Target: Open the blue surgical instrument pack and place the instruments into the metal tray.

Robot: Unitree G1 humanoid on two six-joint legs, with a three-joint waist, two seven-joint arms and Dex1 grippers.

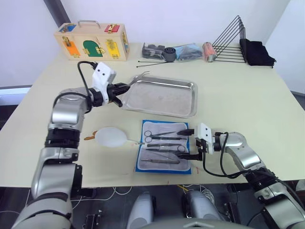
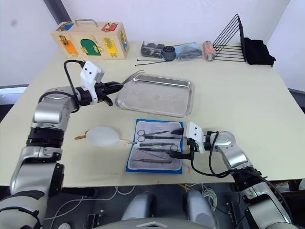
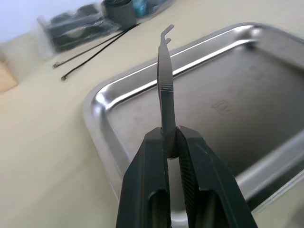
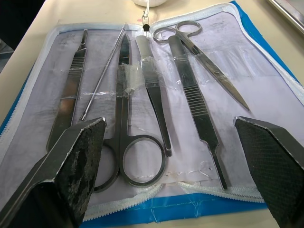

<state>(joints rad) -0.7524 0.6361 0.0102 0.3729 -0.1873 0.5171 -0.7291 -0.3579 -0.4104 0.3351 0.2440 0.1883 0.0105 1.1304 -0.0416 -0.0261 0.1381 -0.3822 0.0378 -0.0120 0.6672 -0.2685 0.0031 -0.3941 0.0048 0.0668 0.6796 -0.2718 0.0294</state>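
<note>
Table (image 1: 248, 95), pale, wide, carrying all. Tray (image 1: 183, 98) at centre, shiny, nothing lying in it yet. Pack (image 1: 141, 164) just near of the tray, unzipped and lying flat open, lining up. Wooden latch box (image 1: 90, 42) at far left; wire rack (image 1: 231, 40) at far right; cable ties (image 1: 150, 62) and small clutter between them along the far edge. White plush toy (image 1: 110, 137) left of the pack, close beside it.

Left gripper (image 1: 125, 88) over the tray's left rim, pressed together on one thin instrument (image 3: 165, 71), hooked tip pointing over the tray's far-left corner, held above the metal, not resting. Right gripper (image 1: 191, 142) at the pack's right edge, spread wide, holding nothing, just over the remaining tools.

Still in the sleeves: two scissors (image 4: 128, 142), forceps (image 4: 197, 109), a probe (image 4: 102, 80), two further flat handles.

Progress, judged: opening done; first instrument out and about ready to drop; six or so left to pull and carry. Early stage, most of the transfer ahead.
</note>
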